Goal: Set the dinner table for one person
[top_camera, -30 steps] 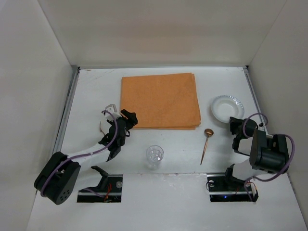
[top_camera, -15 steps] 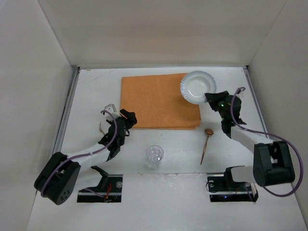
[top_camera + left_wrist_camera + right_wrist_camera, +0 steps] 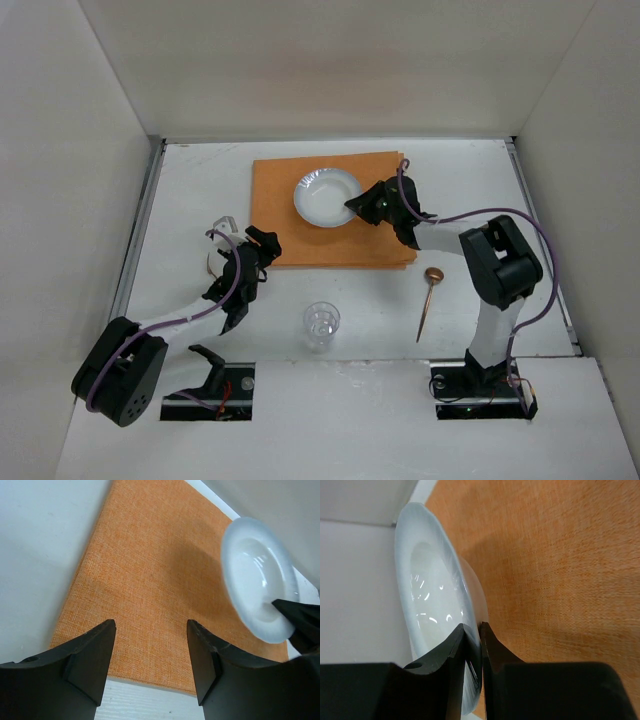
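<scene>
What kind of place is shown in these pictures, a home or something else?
Likely a robot test cell, not a home: bare white walls enclose the white tabletop, and the left arm and right arm are bolted at its near edge.

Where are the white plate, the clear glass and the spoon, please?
White plate (image 3: 326, 196): top external view, centre of its well.
Clear glass (image 3: 321, 322): top external view, inside its rim.
Spoon (image 3: 426, 306): top external view, middle of its handle.
</scene>
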`<state>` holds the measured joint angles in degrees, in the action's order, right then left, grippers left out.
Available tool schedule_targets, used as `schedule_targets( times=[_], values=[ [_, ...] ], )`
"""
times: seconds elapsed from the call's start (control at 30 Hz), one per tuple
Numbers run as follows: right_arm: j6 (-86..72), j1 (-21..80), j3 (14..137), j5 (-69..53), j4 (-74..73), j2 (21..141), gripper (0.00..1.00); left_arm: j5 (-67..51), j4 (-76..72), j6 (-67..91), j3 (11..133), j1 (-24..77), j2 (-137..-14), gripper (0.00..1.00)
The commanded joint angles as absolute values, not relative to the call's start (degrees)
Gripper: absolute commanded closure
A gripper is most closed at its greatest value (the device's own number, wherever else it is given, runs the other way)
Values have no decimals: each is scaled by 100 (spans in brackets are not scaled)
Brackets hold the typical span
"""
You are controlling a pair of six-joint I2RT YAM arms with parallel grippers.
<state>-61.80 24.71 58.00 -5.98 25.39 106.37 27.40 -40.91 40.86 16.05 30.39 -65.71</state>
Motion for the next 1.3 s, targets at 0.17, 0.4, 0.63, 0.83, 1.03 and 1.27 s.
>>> schedule_targets(
  times=[0.17,0.4,0.63,0.83,1.03,1.27],
  values=[
    [-6416,2483,6750,-712,2813,11100,85,2716,-4377,4131,1573,3037,-6539,44],
    [-6434,2483,6899,-633,2277,11329,84,2672,-4359,4148,1600,3010,-6609,44],
    [-6416,2492,6724,-589,2206,11347,69,2637,-4351,4157,1591,2984,-6600,44],
    [-6197,2518,6662,-589,1855,11180,50,2637,-4351,4175,1582,2966,-6592,44],
    [-5731,2527,6031,-299,1503,10452,40,2646,-4351,4175,1573,2949,-6539,44],
    [-5125,2658,4783,-53,1134,9082,36,2637,-4342,4183,1582,2966,-6565,44]
  ],
)
